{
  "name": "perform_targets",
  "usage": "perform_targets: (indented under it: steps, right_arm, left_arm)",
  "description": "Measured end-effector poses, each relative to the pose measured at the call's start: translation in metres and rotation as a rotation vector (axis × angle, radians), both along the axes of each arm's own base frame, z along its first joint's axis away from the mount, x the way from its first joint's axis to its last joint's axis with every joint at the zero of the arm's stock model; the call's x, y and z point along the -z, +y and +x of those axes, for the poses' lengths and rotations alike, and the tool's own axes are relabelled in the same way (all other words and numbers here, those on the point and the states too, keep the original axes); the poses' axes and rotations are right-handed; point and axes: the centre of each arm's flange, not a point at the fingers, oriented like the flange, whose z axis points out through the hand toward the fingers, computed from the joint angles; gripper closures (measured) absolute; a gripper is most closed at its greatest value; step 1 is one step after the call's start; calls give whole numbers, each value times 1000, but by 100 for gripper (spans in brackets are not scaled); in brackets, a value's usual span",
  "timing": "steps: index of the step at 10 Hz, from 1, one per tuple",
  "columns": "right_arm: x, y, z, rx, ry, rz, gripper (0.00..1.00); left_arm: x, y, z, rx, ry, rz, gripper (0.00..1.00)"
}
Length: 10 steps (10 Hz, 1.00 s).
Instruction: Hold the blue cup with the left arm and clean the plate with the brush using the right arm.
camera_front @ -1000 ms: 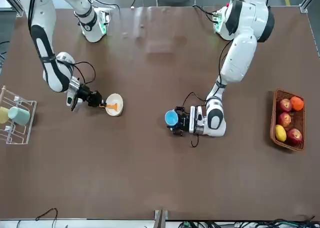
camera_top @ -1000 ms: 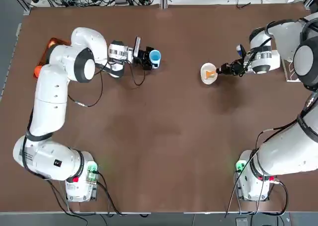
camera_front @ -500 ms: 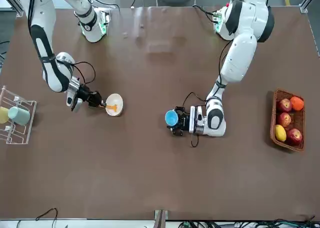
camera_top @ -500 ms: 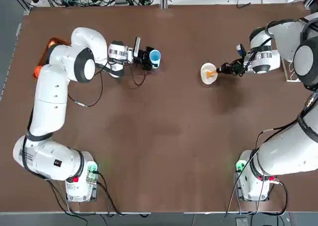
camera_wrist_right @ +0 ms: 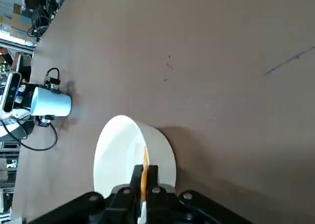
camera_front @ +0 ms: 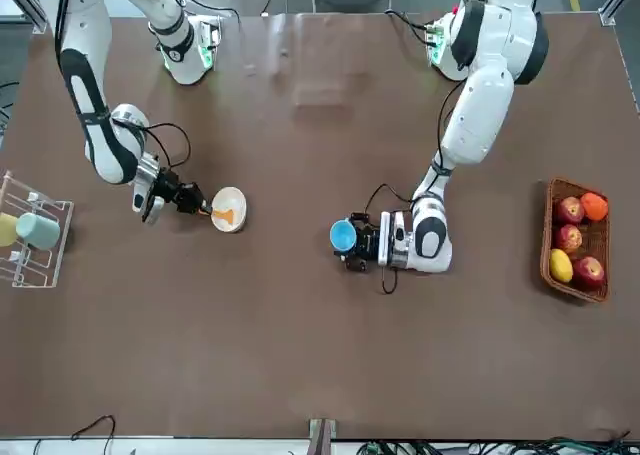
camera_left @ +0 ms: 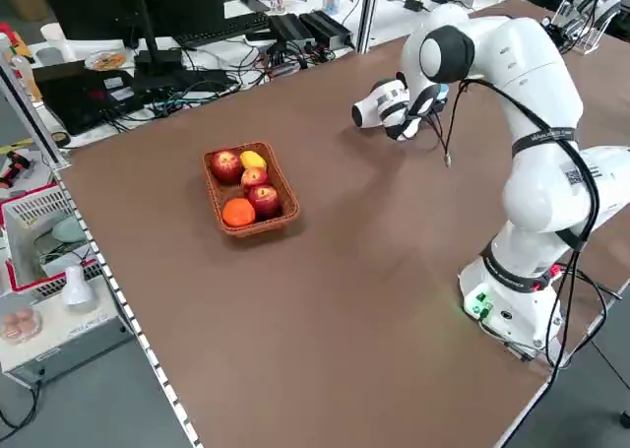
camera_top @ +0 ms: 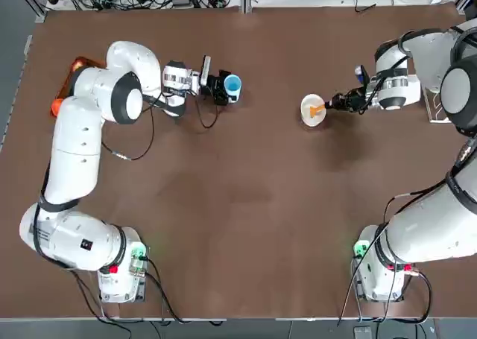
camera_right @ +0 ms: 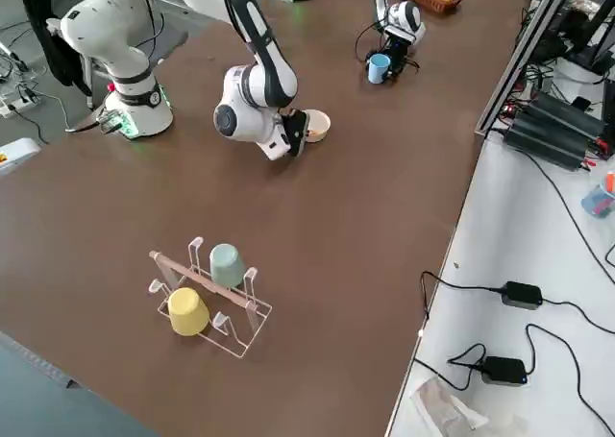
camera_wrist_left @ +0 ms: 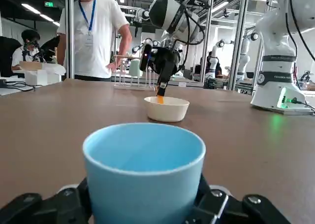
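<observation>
"Since you're watching from the left, what has changed there?"

"Nothing I can see. Past the fruit basket (camera_front: 580,293), the left gripper (camera_wrist_left: 142,204) has its jaws clamped around the blue cup (camera_wrist_left: 142,177), held upright near the middle of the far half of the table. That half of the job looks settled."

"And further right?"

"The plate (camera_top: 306,120) sits on the table just beyond, in the same spot as a second ago. The brush (camera_top: 317,110) lies at a slightly different slant inside it."

"So who has the brush?"

"The right gripper (camera_wrist_right: 143,177), at the plate's right side, jaws closed on it. Its tip probably meets the inner wall, though the angle makes contact hard to judge."

"Meaning?"

"Scrubbing seems under way, I'd say. Small strokes, lightly pressed, or the plate could skid. The rack (camera_right: 258,307) stands farther right."
</observation>
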Motion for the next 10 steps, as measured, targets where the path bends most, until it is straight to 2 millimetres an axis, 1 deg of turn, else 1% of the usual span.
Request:
perform_targets:
  steps: [2,5,10]
  right_arm:
    - [-5,7,2,11,20,10,94]
    - [-18,19,6,22,34,21,94]
    - [-20,19,5,24,35,20,94]
  left_arm:
    - [0,0,0,0,0,0,26]
    - [0,0,0,0,0,0,26]
    - [0,0,0,0,-1,0,26]
